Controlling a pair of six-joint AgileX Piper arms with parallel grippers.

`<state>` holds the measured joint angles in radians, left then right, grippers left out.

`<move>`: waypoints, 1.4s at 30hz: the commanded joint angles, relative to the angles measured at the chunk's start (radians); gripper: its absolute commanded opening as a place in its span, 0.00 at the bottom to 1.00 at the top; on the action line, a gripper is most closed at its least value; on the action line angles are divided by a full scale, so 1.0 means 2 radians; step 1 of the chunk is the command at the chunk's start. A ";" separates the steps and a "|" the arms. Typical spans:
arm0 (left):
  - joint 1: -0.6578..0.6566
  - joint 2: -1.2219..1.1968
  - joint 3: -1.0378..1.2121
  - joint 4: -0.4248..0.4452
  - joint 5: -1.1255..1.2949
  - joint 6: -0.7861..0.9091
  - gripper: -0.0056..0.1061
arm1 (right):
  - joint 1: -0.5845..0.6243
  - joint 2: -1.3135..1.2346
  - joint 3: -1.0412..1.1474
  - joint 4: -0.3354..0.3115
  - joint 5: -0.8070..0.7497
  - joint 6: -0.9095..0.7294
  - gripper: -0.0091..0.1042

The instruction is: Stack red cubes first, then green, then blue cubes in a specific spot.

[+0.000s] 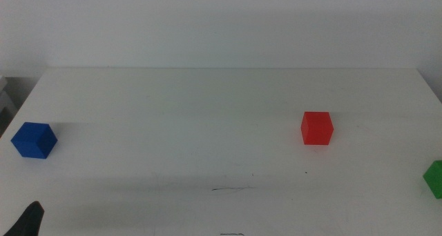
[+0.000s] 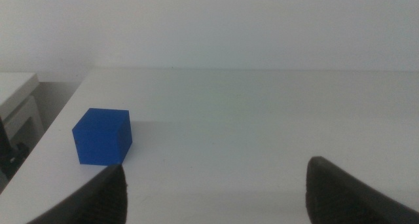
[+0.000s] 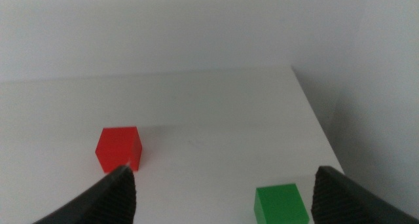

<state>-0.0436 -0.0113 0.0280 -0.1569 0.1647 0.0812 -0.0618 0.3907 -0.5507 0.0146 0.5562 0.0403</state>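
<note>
The red cube [image 1: 317, 128] sits right of the table's middle, also seen as the red cube [image 3: 118, 149] in the right wrist view. At the right edge lies the green cube [image 1: 434, 178], shown closer as the green cube [image 3: 281, 204]. The blue cube [image 1: 33, 140] rests near the left edge, and the left wrist view has the blue cube [image 2: 102, 136] ahead of its jaws. A thin dark line marks the specific spot [image 1: 232, 189] near the front centre. My left gripper [image 2: 216, 188] is open, its tip [image 1: 26, 221] at the bottom left. My right gripper [image 3: 226, 191] is open, out of the middle view.
The white table [image 1: 207, 105] ends at a pale wall behind. Its left edge drops off beside the blue cube, its right edge beside the green cube. A second short dark mark [image 1: 232, 234] lies at the front edge.
</note>
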 commanded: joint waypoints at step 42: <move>-0.002 -0.013 -0.001 -0.005 -0.037 -0.002 0.89 | 0.155 0.745 -0.623 0.024 0.326 0.055 0.87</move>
<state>-0.0436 -0.0113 0.0280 -0.1569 0.1647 0.0812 0.2456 1.9099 -1.7559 0.0657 1.2202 0.1537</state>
